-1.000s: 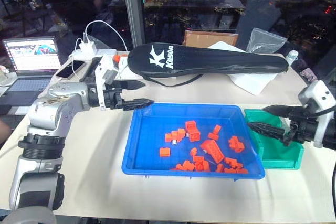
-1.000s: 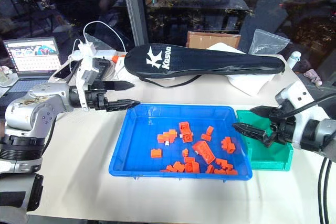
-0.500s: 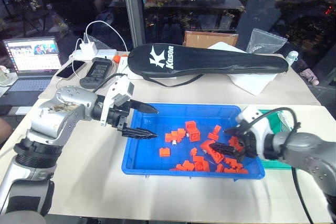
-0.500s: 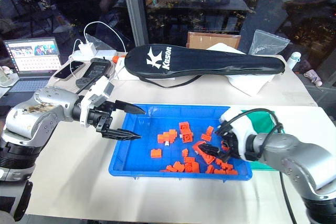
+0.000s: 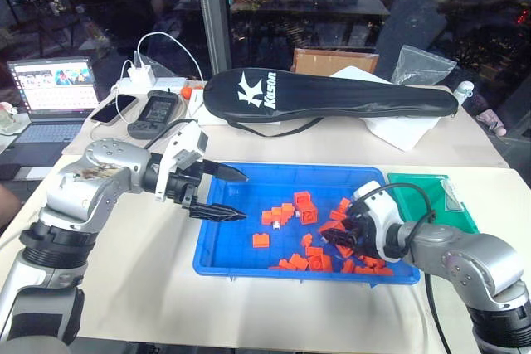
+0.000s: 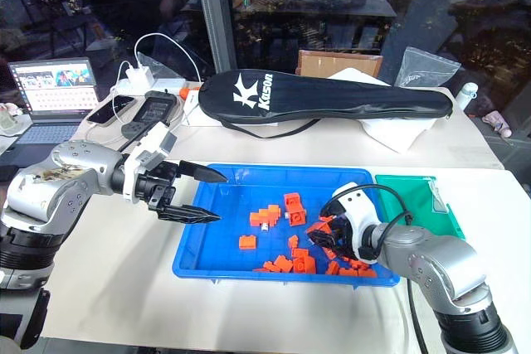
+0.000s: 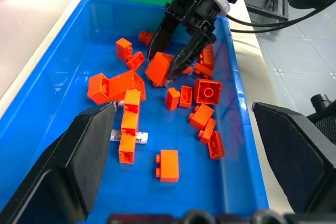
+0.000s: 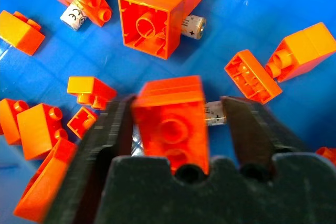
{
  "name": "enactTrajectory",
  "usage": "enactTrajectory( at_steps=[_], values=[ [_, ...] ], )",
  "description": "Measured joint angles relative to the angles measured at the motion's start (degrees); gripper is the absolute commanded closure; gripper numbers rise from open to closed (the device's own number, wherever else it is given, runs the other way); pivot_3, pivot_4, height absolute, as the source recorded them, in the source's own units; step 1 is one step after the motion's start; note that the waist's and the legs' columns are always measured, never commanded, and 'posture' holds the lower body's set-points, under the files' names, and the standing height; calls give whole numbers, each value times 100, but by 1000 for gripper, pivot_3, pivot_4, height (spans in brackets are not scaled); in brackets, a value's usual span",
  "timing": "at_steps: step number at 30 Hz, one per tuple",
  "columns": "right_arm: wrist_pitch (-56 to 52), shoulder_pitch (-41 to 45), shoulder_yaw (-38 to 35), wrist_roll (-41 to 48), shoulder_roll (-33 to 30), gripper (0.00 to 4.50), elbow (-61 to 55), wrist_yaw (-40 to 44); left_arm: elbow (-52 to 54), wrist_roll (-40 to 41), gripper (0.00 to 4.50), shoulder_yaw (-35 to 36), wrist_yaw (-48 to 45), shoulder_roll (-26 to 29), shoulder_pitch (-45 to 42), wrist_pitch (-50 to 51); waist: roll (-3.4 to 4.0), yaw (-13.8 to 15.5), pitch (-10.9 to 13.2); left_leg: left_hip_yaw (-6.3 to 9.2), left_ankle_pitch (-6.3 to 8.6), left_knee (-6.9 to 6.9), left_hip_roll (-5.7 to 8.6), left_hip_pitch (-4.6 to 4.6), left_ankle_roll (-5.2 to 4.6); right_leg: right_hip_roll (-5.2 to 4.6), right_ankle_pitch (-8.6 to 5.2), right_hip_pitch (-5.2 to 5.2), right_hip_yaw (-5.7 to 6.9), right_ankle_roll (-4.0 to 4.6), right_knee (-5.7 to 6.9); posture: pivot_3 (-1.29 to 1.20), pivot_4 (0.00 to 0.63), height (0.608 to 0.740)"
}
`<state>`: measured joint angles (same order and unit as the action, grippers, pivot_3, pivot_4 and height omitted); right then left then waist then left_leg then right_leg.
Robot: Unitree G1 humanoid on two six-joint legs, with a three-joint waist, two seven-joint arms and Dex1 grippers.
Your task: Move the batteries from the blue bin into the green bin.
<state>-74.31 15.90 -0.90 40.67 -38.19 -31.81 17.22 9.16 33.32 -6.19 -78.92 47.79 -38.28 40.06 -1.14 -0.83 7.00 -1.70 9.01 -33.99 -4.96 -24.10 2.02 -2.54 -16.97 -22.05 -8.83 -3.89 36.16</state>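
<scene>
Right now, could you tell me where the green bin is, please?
The green bin stands on the table's right side, against the blue bin's right end, beyond the right gripper.

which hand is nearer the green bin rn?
Right. The right hand is in the blue bin at the end beside the green bin; the left hand hovers at the blue bin's left end.

Batteries: each partly covered by orange bricks, part of the body exposed. Green bin: near part hidden behind right arm. Laptop: cut off at picture edge.
</scene>
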Motion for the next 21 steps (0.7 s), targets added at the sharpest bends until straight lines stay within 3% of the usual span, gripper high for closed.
enactTrajectory(
  at_steps=[9,16,18,21],
  values=[
    [-124,827,-631,-129,-676,3013,-55,144,-226,-68,0,76,160,-76,-36,-118,1,6,-3,5,-1,0,0,-2,-1,0,1,1,7,7,-1,0,150,708],
    [442,852,-158,-753,-461,3013,542,127,-220,-147,0,74,158,-71,-35,-201,2,-4,-3,6,-1,1,0,-3,-2,1,2,-1,7,9,2,0,150,708],
    [575,851,-69,-884,-419,2013,668,130,-213,-163,0,73,154,-71,-35,-238,3,-1,-4,6,-1,1,0,-3,-2,0,3,-2,7,10,3,0,150,708],
    [763,847,-16,-1079,-385,1148,784,134,-201,-165,0,71,121,-68,-35,-238,3,6,-4,6,-1,0,1,-6,-2,0,3,-2,8,10,2,0,150,708]
  ],
)
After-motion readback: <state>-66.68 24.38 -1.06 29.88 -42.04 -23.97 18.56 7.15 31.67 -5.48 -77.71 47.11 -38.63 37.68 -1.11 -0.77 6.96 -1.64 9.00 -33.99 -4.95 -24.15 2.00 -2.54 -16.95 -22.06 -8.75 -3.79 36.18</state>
